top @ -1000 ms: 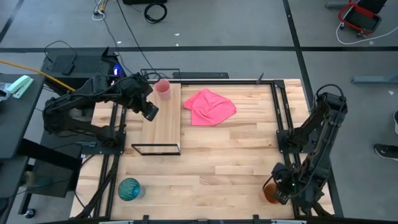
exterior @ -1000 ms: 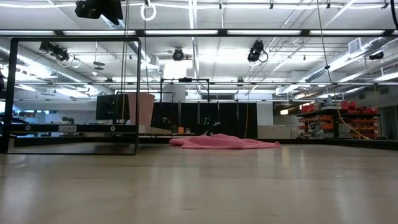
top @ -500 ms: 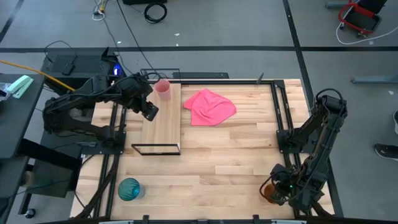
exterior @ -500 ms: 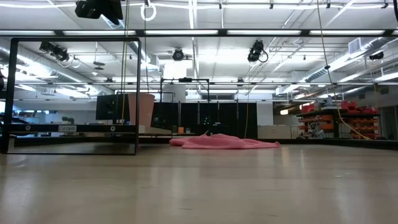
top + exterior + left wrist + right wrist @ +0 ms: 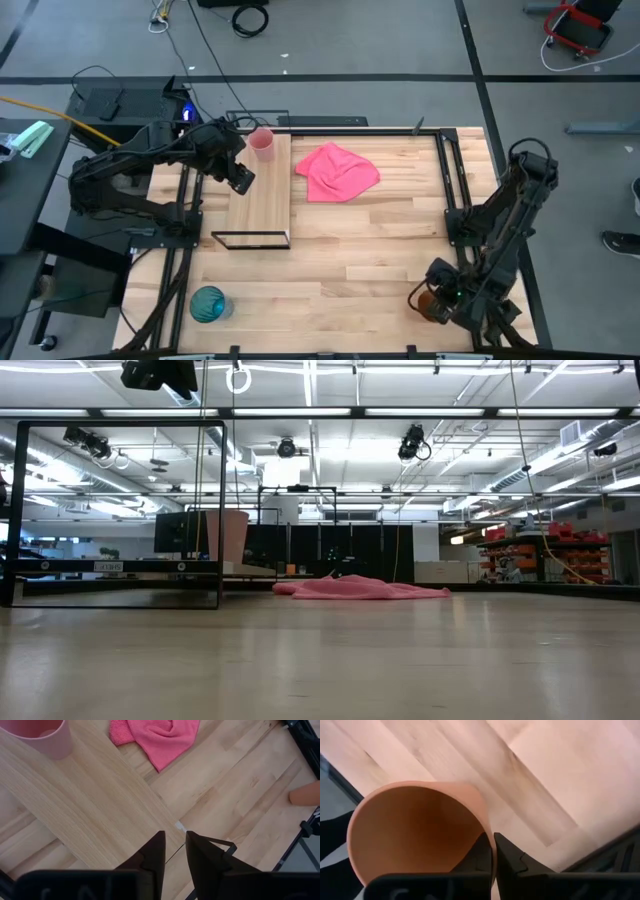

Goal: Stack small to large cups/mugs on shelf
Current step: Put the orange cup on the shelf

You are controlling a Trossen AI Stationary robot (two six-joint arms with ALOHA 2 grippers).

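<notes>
Shelf [image 5: 260, 190] board mostly bare, pink cup [image 5: 261, 143] at far end, wire frame [image 5: 250, 240] rims edges

I see even, bright overhead light on the bench [image 5: 380, 250], with only soft shadows beneath the arms. In the low view, ceiling strip lights [image 5: 420, 411] glare white and the near bench surface blurs. The orange-brown cup [image 5: 415, 827] looks soft-edged close up.

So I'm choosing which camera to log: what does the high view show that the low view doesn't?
Only the high view shows the teal cup, the orange cup clamped in the right pincer, and the left pincer over the shelf. Only the low view shows the room's ceiling lights. Both show the pink cup, the pink cloth and the shelf.
</notes>
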